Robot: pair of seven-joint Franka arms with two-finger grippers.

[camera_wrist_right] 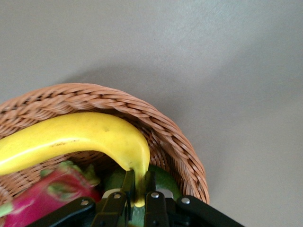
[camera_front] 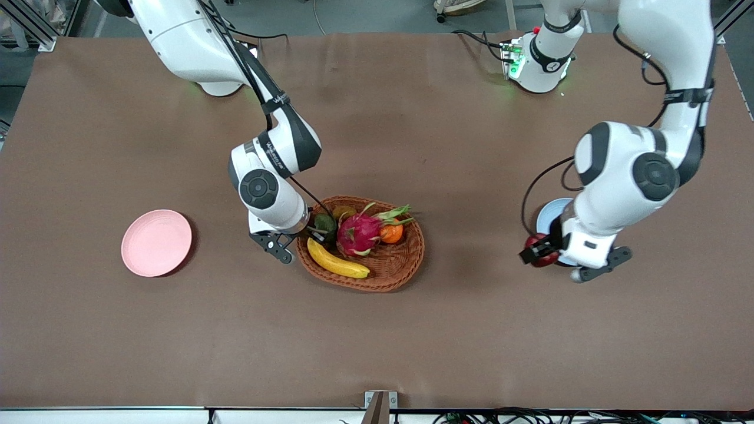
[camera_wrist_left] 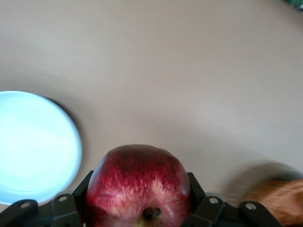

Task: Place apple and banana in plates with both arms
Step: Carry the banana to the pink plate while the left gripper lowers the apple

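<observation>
My left gripper (camera_front: 539, 250) is shut on the dark-red apple (camera_front: 541, 249) and holds it in the air beside the pale blue plate (camera_front: 551, 215), just off its rim. In the left wrist view the apple (camera_wrist_left: 138, 187) fills the jaws, with the blue plate (camera_wrist_left: 33, 146) to one side. My right gripper (camera_front: 309, 235) is at the wicker basket's rim, shut on the stem end of the yellow banana (camera_front: 337, 261). The right wrist view shows the banana (camera_wrist_right: 75, 139) pinched between the fingers (camera_wrist_right: 127, 187). The pale pink plate (camera_front: 156, 242) lies bare toward the right arm's end.
The oval wicker basket (camera_front: 400, 265) in the table's middle also holds a magenta dragon fruit (camera_front: 359, 232), an orange fruit (camera_front: 391, 233) and a dark green avocado (camera_front: 324, 224). Bare brown table lies between the basket and each plate.
</observation>
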